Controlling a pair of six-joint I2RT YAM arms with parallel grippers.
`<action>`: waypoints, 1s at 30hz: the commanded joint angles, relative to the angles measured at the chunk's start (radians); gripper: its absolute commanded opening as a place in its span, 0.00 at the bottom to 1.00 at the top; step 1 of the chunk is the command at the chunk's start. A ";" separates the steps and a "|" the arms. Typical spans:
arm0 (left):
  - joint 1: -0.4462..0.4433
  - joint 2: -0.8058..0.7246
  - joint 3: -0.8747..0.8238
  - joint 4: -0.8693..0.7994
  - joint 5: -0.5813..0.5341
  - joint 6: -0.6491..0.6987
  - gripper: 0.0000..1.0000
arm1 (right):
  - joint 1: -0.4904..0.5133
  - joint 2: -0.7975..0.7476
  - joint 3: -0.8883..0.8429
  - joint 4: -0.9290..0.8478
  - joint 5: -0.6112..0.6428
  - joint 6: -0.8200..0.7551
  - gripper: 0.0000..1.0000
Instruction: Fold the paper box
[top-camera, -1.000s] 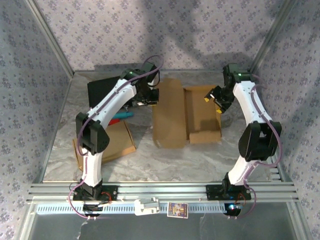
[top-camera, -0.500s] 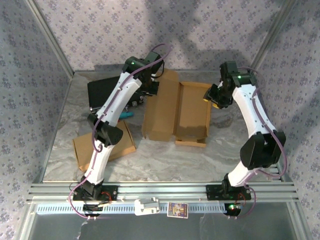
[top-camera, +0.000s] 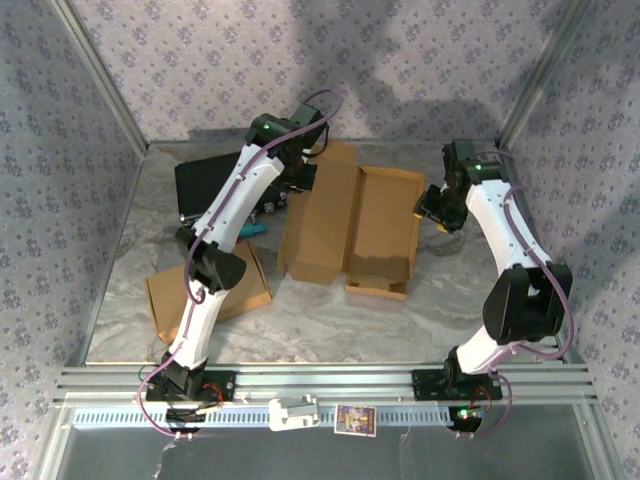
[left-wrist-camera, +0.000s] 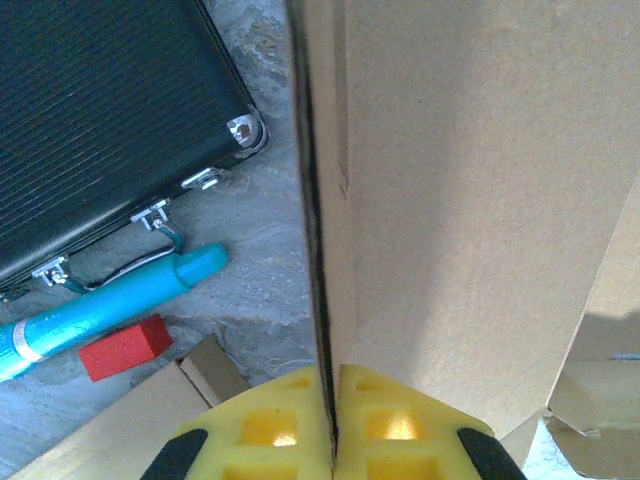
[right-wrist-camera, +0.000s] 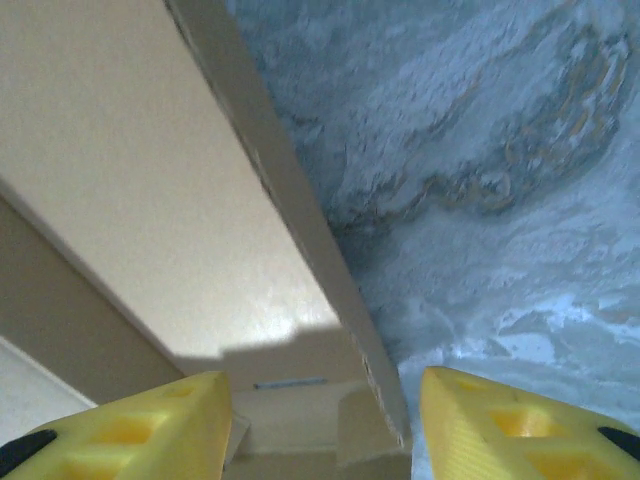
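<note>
Walls (top-camera: 200, 60) papered in a small purple flower print close in a grey marbled table (top-camera: 330, 310) on three sides, with a metal rail (top-camera: 320, 380) across its near edge. The left arm (top-camera: 225, 215) reaches from its base far across the table to the back, and the right arm (top-camera: 505, 240) bends up and over on the other side. Between them, toward the back of the table at its middle, lies the box (top-camera: 385, 225), an open brown cardboard tray with its lid (top-camera: 318, 215) raised along the left side. The left gripper (left-wrist-camera: 333, 440) is clamped on the lid, its yellow fingers pressed together with the thin card edge pinched between them. The right gripper (right-wrist-camera: 325, 420) stands with its jaws apart, one finger over the inside of the box and the other over the table, with the box's right wall between them. A black case (top-camera: 205, 185) lies at the back left, behind the left arm. A flat cardboard sheet (top-camera: 250, 285) rests on the table near the left, partly under that arm. Just in front of the case lies a teal pen (left-wrist-camera: 110, 305), and a small red block (left-wrist-camera: 125, 347) sits just beside it. Down by the rail are a white part (top-camera: 293, 412) and, next to it, a small picture card (top-camera: 355, 419).
</note>
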 joint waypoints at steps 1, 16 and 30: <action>-0.020 0.003 0.004 0.017 -0.031 0.077 0.00 | 0.015 0.036 0.106 0.071 0.100 -0.129 0.50; -0.085 0.070 0.059 0.105 -0.390 0.283 0.00 | 0.156 -0.041 0.030 0.440 0.125 -0.730 0.55; -0.153 0.095 0.059 0.189 -0.451 0.366 0.00 | 0.161 -0.077 -0.128 0.403 0.093 -0.927 0.64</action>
